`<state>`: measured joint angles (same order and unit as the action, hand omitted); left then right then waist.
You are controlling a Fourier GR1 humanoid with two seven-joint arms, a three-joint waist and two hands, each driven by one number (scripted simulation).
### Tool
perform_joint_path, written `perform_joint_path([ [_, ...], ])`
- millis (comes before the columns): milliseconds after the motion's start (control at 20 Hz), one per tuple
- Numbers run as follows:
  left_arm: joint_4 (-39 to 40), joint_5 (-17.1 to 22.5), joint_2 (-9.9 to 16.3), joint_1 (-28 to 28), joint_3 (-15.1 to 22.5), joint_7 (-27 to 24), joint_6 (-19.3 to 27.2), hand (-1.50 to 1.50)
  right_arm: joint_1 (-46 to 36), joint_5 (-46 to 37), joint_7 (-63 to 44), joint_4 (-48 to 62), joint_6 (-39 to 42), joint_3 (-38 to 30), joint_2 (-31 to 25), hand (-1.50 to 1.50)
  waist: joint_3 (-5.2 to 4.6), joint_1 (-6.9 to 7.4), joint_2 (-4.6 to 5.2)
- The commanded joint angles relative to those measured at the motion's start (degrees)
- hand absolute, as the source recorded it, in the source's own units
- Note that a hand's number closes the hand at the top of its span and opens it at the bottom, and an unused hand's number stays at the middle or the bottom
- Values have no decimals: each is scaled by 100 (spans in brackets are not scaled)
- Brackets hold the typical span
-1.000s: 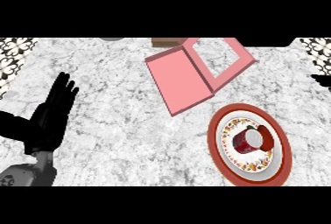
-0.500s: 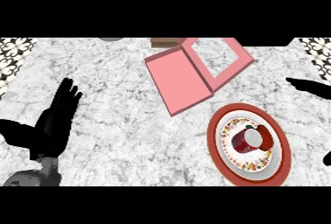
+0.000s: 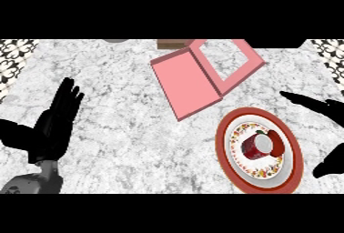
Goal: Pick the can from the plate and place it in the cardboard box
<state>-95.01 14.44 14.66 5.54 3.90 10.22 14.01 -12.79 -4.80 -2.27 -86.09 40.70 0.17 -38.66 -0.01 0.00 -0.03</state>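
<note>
Grey-and-white marbled counter (image 3: pixel 134 150) filling the view from near edge to far. Pink cardboard box (image 3: pixel 228 61) lying open toward the far side, right of centre, its windowed lid spread to the right. Red-rimmed plate (image 3: pixel 290 157) with a patterned inner band, at the near right, just near of the box but apart from it. Left hand (image 3: pixel 53 125) raised at the near left edge, fingers straight and pointing toward the far side, holding nothing, well apart from plate and box. Right hand (image 3: pixel 322 109) entering from the right edge beside the plate, fingers extended toward the left, thumb spread lower down, closed on nothing and not touching the can. Red can (image 3: pixel 259 145) standing upright in the middle of the plate, pale end facing up.
</note>
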Motion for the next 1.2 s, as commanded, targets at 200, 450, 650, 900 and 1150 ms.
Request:
perform_joint_path([
  [200,-185,-76,-40,87,-295,408,-220,0,-92,-529,-509,-220,-108,-46,757,-150,1,15,1],
  [450,96,-117,-220,-75,-474,-81,-558,0,139,-949,-216,-162,-58,-137,991,-150,0,7,2],
  [650,481,-413,-533,218,-357,-239,-380,0,326,-1044,-348,-473,74,-157,1127,-150,0,-15,0],
  [900,213,-418,-560,-46,-462,-118,-506,0,84,-1625,244,293,-125,-158,1280,-150,1,14,4],
  [1150,-191,-602,-578,-152,-397,179,-499,0,20,-2121,419,508,-392,-85,1419,-150,2,19,3],
])
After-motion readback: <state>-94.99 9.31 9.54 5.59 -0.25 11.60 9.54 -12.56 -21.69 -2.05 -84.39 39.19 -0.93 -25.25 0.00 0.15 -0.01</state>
